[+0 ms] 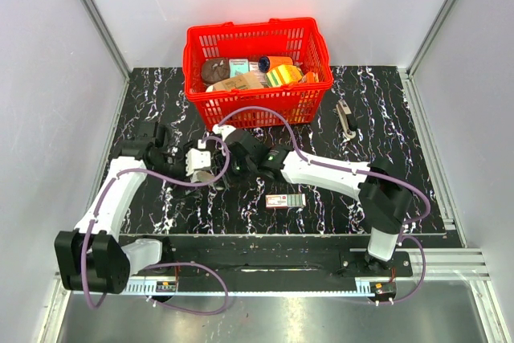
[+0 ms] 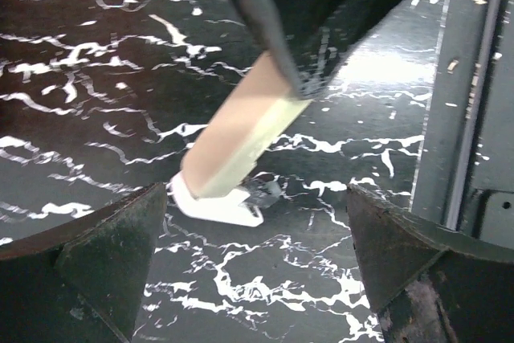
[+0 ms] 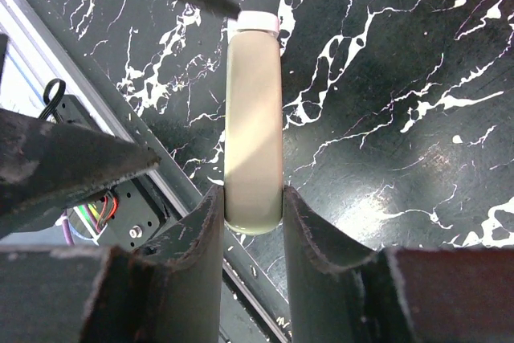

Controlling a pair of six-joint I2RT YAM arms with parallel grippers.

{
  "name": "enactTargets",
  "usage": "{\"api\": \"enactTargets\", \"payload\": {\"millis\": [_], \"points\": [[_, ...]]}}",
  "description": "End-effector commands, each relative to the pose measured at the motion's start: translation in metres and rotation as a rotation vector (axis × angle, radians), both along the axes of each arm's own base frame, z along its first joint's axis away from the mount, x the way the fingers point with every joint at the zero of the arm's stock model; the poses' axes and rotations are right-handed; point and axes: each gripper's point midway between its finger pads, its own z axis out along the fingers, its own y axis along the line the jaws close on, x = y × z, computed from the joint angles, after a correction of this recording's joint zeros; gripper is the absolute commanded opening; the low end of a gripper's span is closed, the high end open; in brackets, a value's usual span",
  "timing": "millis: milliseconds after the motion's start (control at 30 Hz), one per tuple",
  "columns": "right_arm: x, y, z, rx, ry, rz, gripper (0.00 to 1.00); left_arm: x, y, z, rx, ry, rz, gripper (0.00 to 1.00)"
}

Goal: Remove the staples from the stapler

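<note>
The stapler [image 3: 254,118] is slim and pale grey-beige with a white front end. My right gripper [image 3: 253,222] is shut on its rear end. In the left wrist view the stapler [image 2: 241,130] slants down toward the marbled table, with a dark metal part at its white tip. I cannot tell whether the tip touches the table. My left gripper [image 2: 257,255] is open and empty, its jaws wide apart just short of that tip. From above, both grippers meet left of centre, the right gripper [image 1: 229,168] beside the left gripper [image 1: 197,158].
A red basket [image 1: 257,106] of several items stands at the back centre. A small flat red-and-white box [image 1: 286,201] lies near the front edge. A slim pale-and-dark item [image 1: 345,118] lies at the right. A metal rail [image 2: 470,102] runs along the table's near edge.
</note>
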Motion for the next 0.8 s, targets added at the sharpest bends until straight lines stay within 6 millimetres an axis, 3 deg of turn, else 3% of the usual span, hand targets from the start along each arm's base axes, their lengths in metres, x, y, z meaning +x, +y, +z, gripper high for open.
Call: {"api": "enactTargets", "payload": {"millis": [0,233,400,600,767], "points": [[-0.003,0.012,0.049,0.125,-0.074,0.053,0.0,-0.018,-0.014,0.005,-0.04,0.027,-0.148,0.99],[-0.011,0.017,0.059,0.161,-0.084,0.099,0.0,-0.005,-0.02,-0.002,-0.013,-0.076,-0.164,0.99],[-0.024,0.023,0.067,0.177,-0.111,0.154,0.0,0.012,-0.024,0.004,-0.032,-0.109,-0.128,0.98],[-0.024,0.024,0.074,0.199,-0.13,0.155,0.0,-0.006,-0.025,-0.004,-0.02,-0.012,-0.184,0.96],[-0.023,0.026,0.08,0.224,-0.134,0.146,0.0,-0.017,-0.024,-0.017,-0.003,0.058,-0.206,0.85]]}}
